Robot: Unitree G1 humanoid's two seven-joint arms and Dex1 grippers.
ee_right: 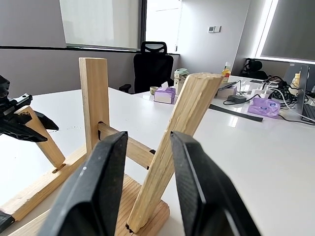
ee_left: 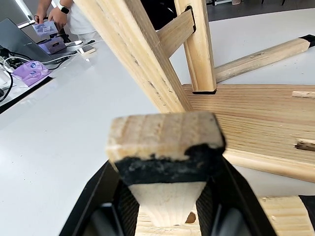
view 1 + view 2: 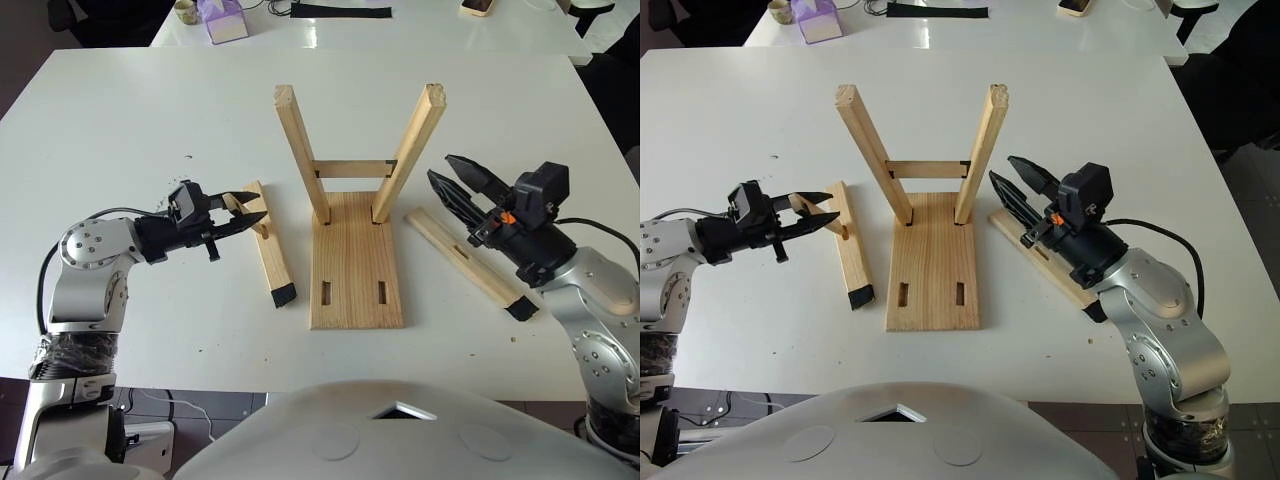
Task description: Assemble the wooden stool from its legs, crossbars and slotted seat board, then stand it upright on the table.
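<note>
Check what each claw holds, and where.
Left claw grips the short crossbar near its free end; other end in the loose leg. Right claw open, empty.

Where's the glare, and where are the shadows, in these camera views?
Left eye view: even light on the table, faint shadows beside the loose legs, glare on the far table. Right wrist view: bright windows behind, right gripper dark against them. Left wrist view: left gripper shaded under the crossbar it holds.
</note>
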